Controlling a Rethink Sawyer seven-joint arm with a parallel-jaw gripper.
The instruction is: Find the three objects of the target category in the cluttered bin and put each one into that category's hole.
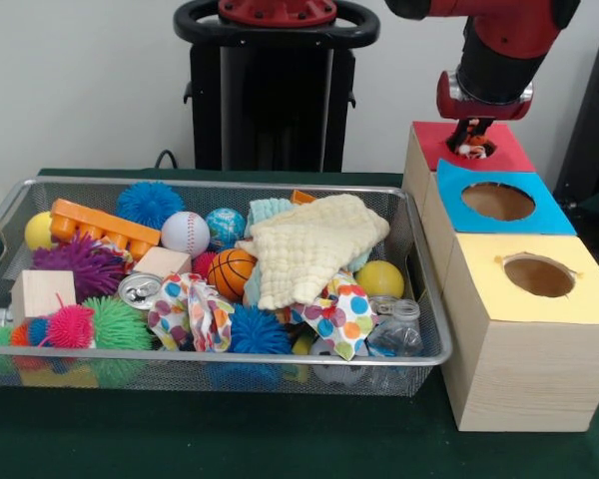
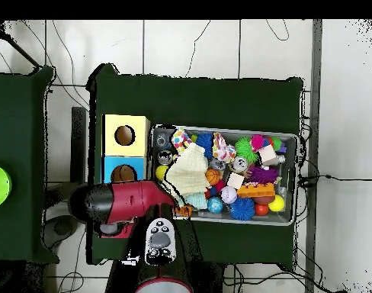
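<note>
1. Green cloth covers the tabletop (image 1: pixel 280 439), and a pale wall stands behind it.
2. On the left sits a wire mesh bin (image 1: pixel 220 364), packed with clutter.
3. A cream knitted cloth (image 1: pixel 309 249) lies over the middle-right of the heap, and two spotted cloths (image 1: pixel 344 314) sit crumpled in front of it.
4. Balls are scattered through the bin: a baseball (image 1: pixel 185 233), a small basketball (image 1: pixel 230 271), a globe-patterned ball (image 1: pixel 225 226) and a yellow ball (image 1: pixel 379 279).
5. Spiky rubber balls show in blue (image 1: pixel 150 203), purple (image 1: pixel 80 267), pink (image 1: pixel 70 325) and green (image 1: pixel 118 324).
6. An orange plastic brick (image 1: pixel 100 228) lies at the far left, with wooden blocks (image 1: pixel 42 293) near it and a drink can (image 1: pixel 140 289) toward the middle.
7. A clear plastic bottle (image 1: pixel 397 331) rests in the near right corner of the bin.
8. To the right of the bin stands a row of three wooden boxes, each with a round hole on top: a yellow-topped box (image 1: pixel 524 344) nearest, a blue-topped box (image 1: pixel 499 205) in the middle and a red-topped box (image 1: pixel 499 150) farthest.
9. The red and black arm (image 1: pixel 499 50) reaches down over the red-topped box.
10. The gripper (image 1: pixel 471 146) is at that box's hole, with a small white and orange object (image 1: pixel 467 150) at its tips; I cannot tell whether it holds the object or how far apart its tips stand.
11. From overhead, the arm (image 2: pixel 124 202) covers the red-topped box, and the blue and yellow tops lie beside the bin's short end.
</note>
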